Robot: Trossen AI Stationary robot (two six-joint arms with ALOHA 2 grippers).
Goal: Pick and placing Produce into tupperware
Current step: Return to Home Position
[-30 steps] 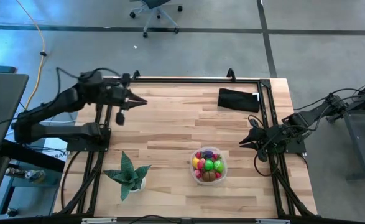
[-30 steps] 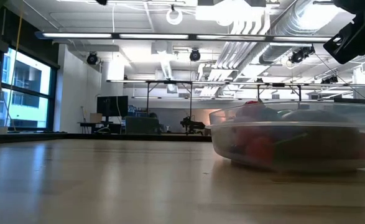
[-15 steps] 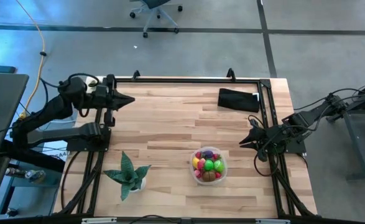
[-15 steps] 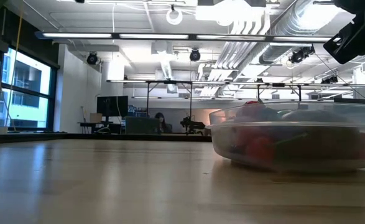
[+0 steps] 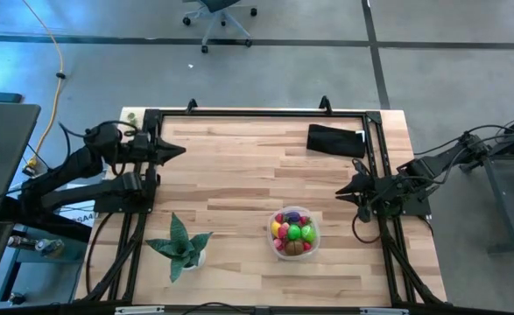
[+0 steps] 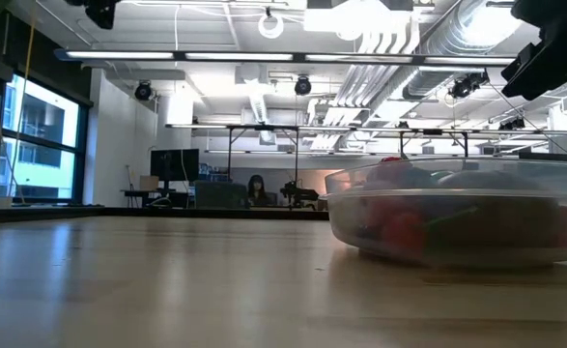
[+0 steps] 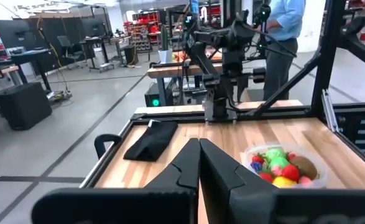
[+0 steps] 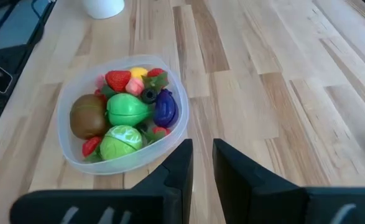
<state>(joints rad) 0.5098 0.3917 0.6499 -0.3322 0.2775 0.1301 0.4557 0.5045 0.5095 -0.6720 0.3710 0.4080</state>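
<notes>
Left gripper (image 7: 199, 144) is sitting pinched shut on nothing, just inside the left edge of the light wooden table (image 5: 239, 175). Right gripper (image 8: 202, 146) is carrying nothing either, with a thin gap showing between its fingers. It's hanging by the right edge, near the clear round plastic tupperware (image 8: 67, 146).

All the toy produce (image 8: 127, 112) is lying inside it. The right wrist view is picking out brown, bright green, purple, yellow and red pieces, while the low view is only giving a blurry side-on smear.

From above, a black rectangular pouch (image 5: 336, 140) and a spiky green potted plant (image 5: 182, 245) are showing too. Only the left wrist view is catching a person in a blue shirt (image 7: 286, 31) beyond the table.
</notes>
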